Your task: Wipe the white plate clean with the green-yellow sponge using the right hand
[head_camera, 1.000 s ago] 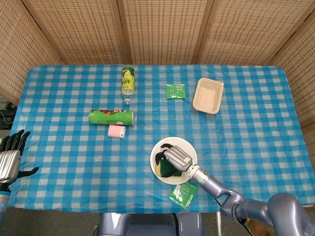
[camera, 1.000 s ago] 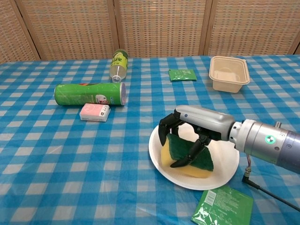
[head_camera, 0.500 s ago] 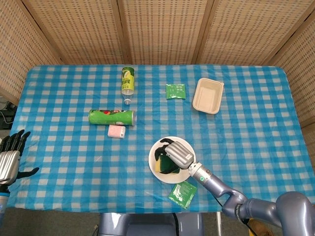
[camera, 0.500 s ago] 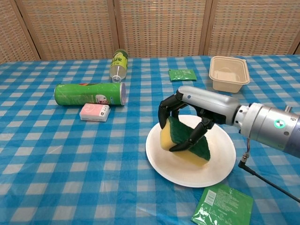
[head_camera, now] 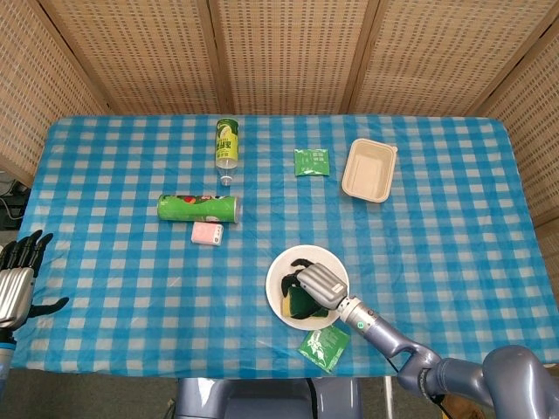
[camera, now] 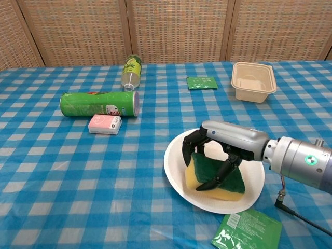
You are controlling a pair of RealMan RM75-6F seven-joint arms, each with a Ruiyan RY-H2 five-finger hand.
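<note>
The white plate (camera: pixel 177 171) (head_camera: pixel 275 273) lies on the checked cloth near the table's front edge. On it rests the green-yellow sponge (camera: pixel 224 181) (head_camera: pixel 295 305), green face up, yellow side toward the camera. My right hand (camera: pixel 218 146) (head_camera: pixel 316 284) grips the sponge from above, fingers curled over its far edge and thumb along its front, pressing it onto the plate. My left hand (head_camera: pixel 17 278) hangs open past the table's left edge, holding nothing; the chest view does not show it.
A green chip can (camera: pixel 98 104) lies on its side with a pink packet (camera: pixel 105 124) beside it. A bottle (camera: pixel 131 71), a green sachet (camera: pixel 202 82) and a beige tray (camera: pixel 253 81) sit farther back. Another green sachet (camera: pixel 248 230) lies by the plate's front right.
The right hand slid the sponge toward the far left of the plate, then back toward the near right. The plate shifted slightly with it. The left hand stayed still.
</note>
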